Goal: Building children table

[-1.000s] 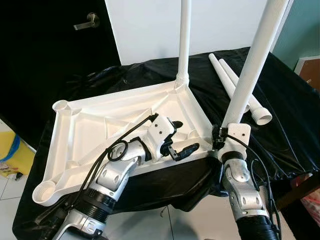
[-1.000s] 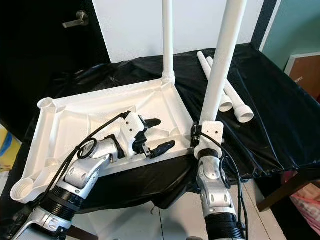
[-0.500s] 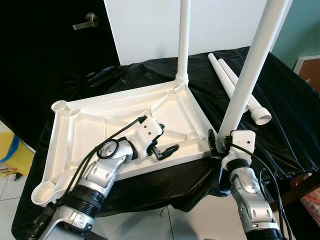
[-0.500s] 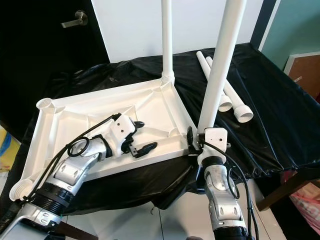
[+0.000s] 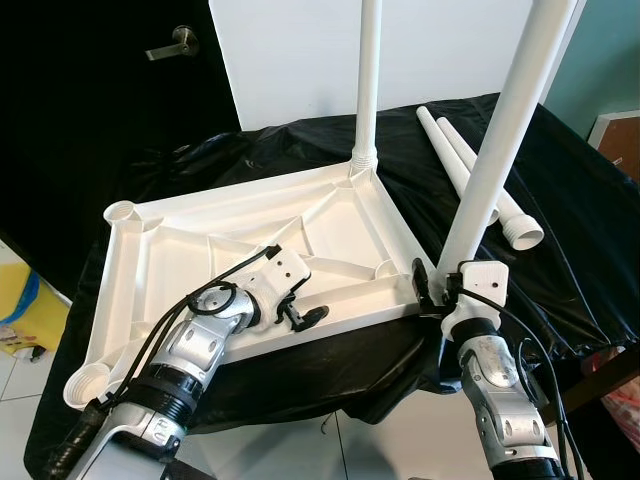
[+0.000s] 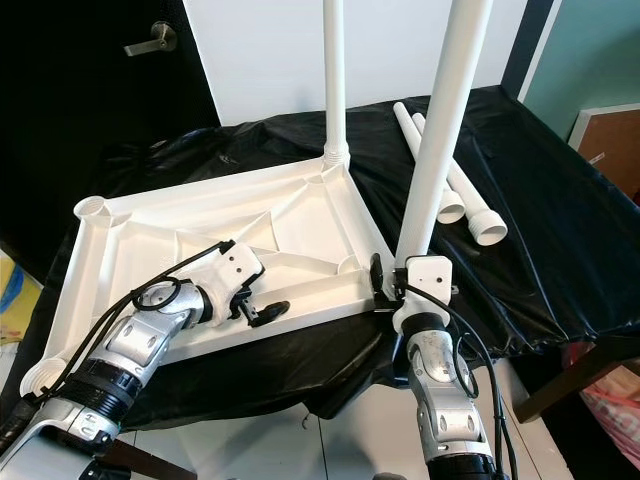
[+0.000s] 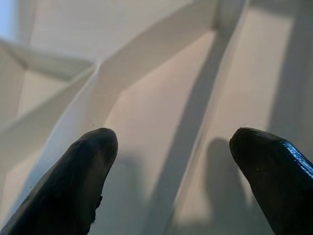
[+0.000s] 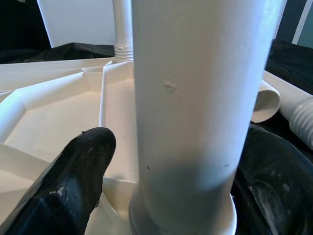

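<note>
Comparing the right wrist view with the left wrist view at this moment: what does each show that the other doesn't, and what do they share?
Right wrist view alone: the table leg rising close between the right gripper jaws, a second upright leg threaded into the far corner, two loose legs lying on the black cloth.

Left wrist view alone: the left gripper jaws spread wide with nothing between them, hovering just above the ribs.

Both: the white underside of the upturned tabletop with its raised ribs.

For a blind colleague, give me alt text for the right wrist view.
A thick white plastic table leg stands upright in a corner socket of the upturned white tabletop, with the right gripper around its base. Another leg stands behind.
</note>
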Controlling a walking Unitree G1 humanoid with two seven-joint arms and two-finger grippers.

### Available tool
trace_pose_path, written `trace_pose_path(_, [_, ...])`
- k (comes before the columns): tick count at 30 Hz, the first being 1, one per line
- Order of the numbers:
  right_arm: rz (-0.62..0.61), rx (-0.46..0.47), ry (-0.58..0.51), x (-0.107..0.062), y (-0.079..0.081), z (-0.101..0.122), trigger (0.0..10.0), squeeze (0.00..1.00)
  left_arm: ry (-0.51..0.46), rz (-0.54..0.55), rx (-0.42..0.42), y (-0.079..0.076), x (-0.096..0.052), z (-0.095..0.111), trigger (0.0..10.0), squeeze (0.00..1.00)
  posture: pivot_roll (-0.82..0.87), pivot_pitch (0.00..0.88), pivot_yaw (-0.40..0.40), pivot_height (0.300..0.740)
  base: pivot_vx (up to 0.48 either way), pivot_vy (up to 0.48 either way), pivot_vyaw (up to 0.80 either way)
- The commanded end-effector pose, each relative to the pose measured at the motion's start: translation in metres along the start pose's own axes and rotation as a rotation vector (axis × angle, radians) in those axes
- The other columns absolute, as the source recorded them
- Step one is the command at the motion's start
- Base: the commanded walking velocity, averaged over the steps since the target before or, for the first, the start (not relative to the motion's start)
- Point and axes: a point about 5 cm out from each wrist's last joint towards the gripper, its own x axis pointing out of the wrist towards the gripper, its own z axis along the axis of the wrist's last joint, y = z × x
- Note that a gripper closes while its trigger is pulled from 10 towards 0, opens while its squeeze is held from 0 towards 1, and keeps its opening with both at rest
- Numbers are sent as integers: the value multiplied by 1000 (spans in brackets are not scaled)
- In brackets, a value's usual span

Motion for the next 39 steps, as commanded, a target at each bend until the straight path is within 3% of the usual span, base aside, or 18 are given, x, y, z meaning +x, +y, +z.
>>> trace_pose_path(1, [11, 0, -9, -1, 2, 1, 10000, 0, 62, 192, -32, 14, -3, -10, 4980, 0, -182, 0, 65, 740, 0, 0, 0])
trace_pose_path(2, [11, 0, -10, 0, 2, 1, 10000, 0, 69, 201, -40, 15, -3, -11, 3255, 0, -182, 0, 65, 740, 0, 0, 0])
trace_pose_path(3, [10, -1, -10, 0, 2, 1, 10000, 0, 76, 209, -45, 16, -4, -12, 0, 0, -181, 0, 65, 740, 0, 0, 0])
trace_pose_path(11, [14, -1, -11, 0, 2, 1, 10000, 0, 97, 267, -71, 24, -7, -14, 0, 0, -179, 0, 65, 740, 0, 0, 0])
trace_pose_path(23, [15, 4, -21, 5, 4, 4, 10000, 0, 45, 487, -169, 49, -7, 0, 0, 0, -175, 0, 63, 740, 0, 0, 0])
trace_pose_path(29, [14, 7, -23, 6, 5, 4, 10000, 0, 2, 512, -165, 45, 2, 13, 0, 0, -174, 0, 67, 740, 0, 0, 0])
trace_pose_path(30, [14, 7, -24, 6, 6, 4, 10000, 0, -22, 496, -156, 41, 7, 19, 7725, 0, -174, 0, 69, 740, 0, 0, 0])
trace_pose_path(31, [14, 7, -24, 6, 6, 4, 10000, 0, -22, 496, -156, 41, 7, 19, 7725, 0, -174, 0, 69, 740, 0, 0, 0])
trace_pose_path(32, [12, 7, -24, 6, 6, 3, 10000, 0, -49, 465, -131, 35, 13, 26, 10000, 0, -174, 0, 70, 740, 0, 0, 0])
trace_pose_path(35, [11, 7, -24, 6, 6, 3, 10000, 0, -66, 443, -114, 31, 17, 31, 10000, 0, -174, 0, 70, 740, 0, 0, 0])
trace_pose_path(36, [8, 8, -25, 6, 6, 3, 10000, 0, -104, 374, -70, 19, 25, 40, 10000, 0, -177, 0, 74, 740, 0, 0, 0])
trace_pose_path(39, [6, 9, -26, 6, 6, 3, 10000, 0, -114, 344, -63, 12, 29, 43, 10000, 0, -177, 0, 75, 740, 0, 0, 0])
